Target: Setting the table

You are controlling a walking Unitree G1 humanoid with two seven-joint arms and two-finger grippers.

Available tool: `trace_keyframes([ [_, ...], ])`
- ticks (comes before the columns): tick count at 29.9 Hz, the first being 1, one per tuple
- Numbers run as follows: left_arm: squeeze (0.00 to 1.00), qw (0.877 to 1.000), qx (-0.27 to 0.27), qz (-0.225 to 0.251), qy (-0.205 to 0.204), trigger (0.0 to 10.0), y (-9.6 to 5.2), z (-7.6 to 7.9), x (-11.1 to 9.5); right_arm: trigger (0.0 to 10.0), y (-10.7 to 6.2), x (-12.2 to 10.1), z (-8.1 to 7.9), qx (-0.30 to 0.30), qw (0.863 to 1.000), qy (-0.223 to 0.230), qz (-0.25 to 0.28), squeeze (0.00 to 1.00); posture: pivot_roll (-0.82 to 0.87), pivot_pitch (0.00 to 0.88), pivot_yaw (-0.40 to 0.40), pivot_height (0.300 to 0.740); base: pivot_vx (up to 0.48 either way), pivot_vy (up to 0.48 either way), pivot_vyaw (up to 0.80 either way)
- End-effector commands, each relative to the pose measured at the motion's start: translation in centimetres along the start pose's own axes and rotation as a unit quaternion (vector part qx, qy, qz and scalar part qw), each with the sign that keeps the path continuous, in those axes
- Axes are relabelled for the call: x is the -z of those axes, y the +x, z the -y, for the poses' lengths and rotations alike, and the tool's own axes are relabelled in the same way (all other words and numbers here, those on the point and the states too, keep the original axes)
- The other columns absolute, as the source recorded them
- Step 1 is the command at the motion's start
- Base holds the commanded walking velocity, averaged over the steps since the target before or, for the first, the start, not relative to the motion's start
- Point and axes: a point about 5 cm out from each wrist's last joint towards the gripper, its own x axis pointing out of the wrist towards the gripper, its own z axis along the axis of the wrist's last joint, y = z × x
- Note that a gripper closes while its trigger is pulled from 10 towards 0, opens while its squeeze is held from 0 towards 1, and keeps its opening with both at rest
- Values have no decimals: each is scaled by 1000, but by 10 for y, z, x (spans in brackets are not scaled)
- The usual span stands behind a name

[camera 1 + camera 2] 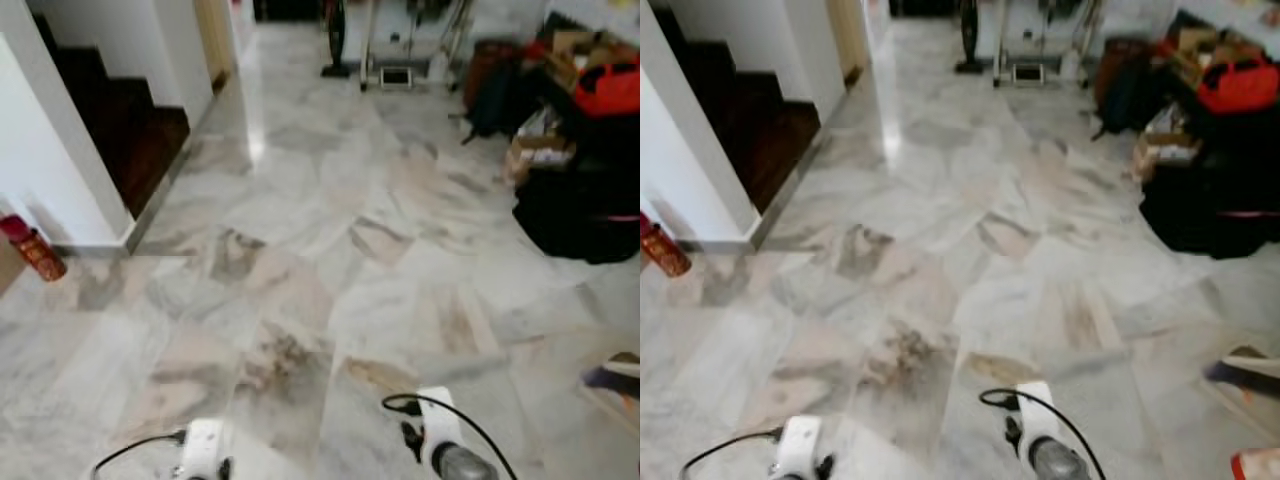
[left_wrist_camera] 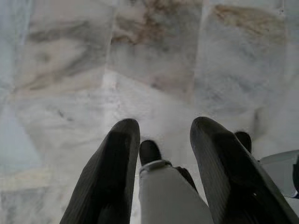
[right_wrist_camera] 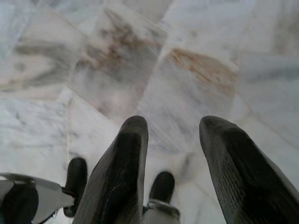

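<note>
I am looking down at a marble floor (image 1: 330, 260) in a hallway, and the picture is slightly blurred. My left arm (image 1: 205, 450) and right arm (image 1: 440, 435) hang low at the bottom edge of the eye views. In the left wrist view my left gripper (image 2: 164, 123) is open, nothing between its fingers, pointing down at the floor by my own leg. In the right wrist view my right gripper (image 3: 175, 122) is likewise open and holds nothing above the tiles.
A dark wooden staircase (image 1: 130, 130) and a white wall (image 1: 50, 160) stand on the left, with a red canister (image 1: 35, 250) at the wall's foot. Black bags (image 1: 580, 210), an orange bag (image 1: 610, 90) and a cardboard box (image 1: 540, 150) crowd the right. A metal rack (image 1: 395, 50) stands far ahead.
</note>
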Motion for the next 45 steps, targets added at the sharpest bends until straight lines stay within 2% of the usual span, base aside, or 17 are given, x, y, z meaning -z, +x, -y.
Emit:
trace_keyframes([
  [1, 0, 1000, -8, -5, 2, 10000, -2, -8, 4, 10000, -2, 4, 5, 7, 1000, 8, -3, 0, 26, 0, -14, 732, 0, 0, 0],
  [5, 0, 1000, -10, 6, -4, 10000, 1, -7, -4, 10000, -2, 6, 7, 8, 1000, 6, -8, 0, 32, 0, -29, 732, 0, 0, 0],
  [12, 0, 1000, -7, 13, -4, 10000, 1, -6, -6, 10000, -2, 0, 9, 8, 1000, 7, -2, 0, 31, 0, -33, 732, 0, 0, 0],
  [22, 0, 999, -18, 4, -29, 10000, -2, -4, 5, 10000, -1, 1, 8, 5, 1000, 11, -2, 0, 26, 0, -56, 732, 0, 0, 0],
  [26, 0, 999, -20, 2, -27, 10000, -3, -3, 6, 10000, -2, 4, 7, 3, 1000, 10, -7, 0, 32, 0, -63, 732, 0, 0, 0],
  [45, 0, 1000, -24, -2, -16, 10000, -5, -10, 12, 10000, 0, 4, -2, -5, 1000, 22, -9, 0, 44, 0, -53, 732, 0, 0, -593],
])
